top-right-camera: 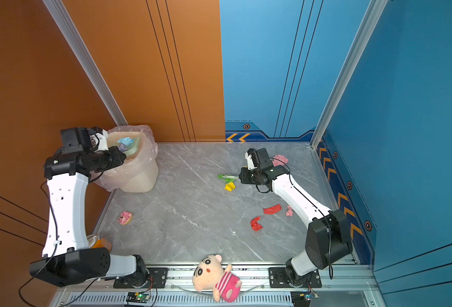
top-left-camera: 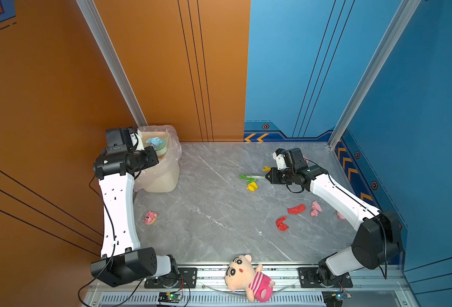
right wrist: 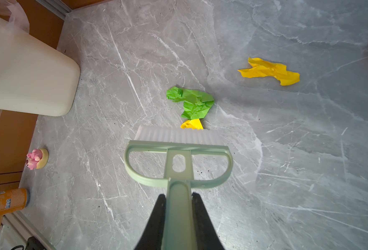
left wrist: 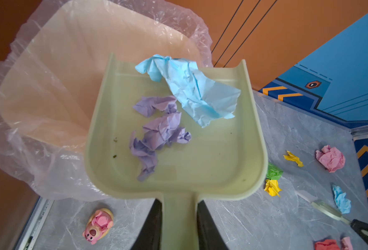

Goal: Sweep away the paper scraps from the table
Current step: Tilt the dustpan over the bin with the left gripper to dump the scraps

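My left gripper (left wrist: 179, 201) is shut on the handle of a pale green dustpan (left wrist: 211, 155), held over the bin. A light blue scrap (left wrist: 191, 88) and lilac scraps (left wrist: 159, 129) lie in the pan. My right gripper (right wrist: 178, 195) is shut on the handle of a green brush (right wrist: 178, 160), whose bristles are held above a yellow scrap (right wrist: 191, 124) and a green scrap (right wrist: 195, 101). Another yellow scrap (right wrist: 269, 70) lies beyond. On the grey table (top-left-camera: 214, 212), two red scraps (top-left-camera: 296, 209) (top-left-camera: 282, 223) and a pink scrap (top-left-camera: 315, 208) lie near the right arm.
A cream bin (top-left-camera: 161, 175) lined with a plastic bag stands in the back left corner. A small pink toy (top-left-camera: 149, 218) sits at the left edge and an orange can (top-right-camera: 100, 242) behind the left arm. A plush doll (top-left-camera: 246, 276) lies on the front rail.
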Robot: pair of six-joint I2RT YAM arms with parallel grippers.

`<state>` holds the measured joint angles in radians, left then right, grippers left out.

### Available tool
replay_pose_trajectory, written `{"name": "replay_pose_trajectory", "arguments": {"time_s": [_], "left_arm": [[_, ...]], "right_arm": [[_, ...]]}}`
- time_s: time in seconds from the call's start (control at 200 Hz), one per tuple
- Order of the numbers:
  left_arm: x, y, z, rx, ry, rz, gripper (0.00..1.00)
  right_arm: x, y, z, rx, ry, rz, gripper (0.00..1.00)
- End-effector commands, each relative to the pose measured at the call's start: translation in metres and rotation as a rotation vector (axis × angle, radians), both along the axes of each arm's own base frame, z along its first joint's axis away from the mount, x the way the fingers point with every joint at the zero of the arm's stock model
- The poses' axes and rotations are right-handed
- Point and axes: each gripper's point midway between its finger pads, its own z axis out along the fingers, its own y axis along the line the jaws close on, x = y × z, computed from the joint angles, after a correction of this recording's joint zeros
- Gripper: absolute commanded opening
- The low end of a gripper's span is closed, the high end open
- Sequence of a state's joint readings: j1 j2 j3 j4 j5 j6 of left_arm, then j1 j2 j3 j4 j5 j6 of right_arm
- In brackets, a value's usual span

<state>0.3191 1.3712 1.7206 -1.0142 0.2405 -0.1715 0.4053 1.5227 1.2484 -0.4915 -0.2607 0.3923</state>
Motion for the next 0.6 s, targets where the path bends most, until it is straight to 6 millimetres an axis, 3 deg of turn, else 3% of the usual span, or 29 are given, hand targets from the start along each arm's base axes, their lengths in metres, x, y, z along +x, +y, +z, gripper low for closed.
{"name": "replay_pose_trajectory", "arguments": {"time_s": [0.0,0.27,0.591], "left_arm": [[0.005,0.004,0.014,-0.087,-0.052,0.009,0.20],[0.021,0.005,0.014,-0.325,-0.104,-0.041,0.19],[0.028,-0.001,0.028,-0.568,-0.186,-0.104,0.20]], "right_arm": [[0.002,0.001,-0.006,0.016,0.012,-0.006,0.00],[0.000,0.001,-0.009,0.021,0.014,-0.007,0.00],[0.001,0.002,-0.006,0.024,0.005,0.000,0.00]]}}
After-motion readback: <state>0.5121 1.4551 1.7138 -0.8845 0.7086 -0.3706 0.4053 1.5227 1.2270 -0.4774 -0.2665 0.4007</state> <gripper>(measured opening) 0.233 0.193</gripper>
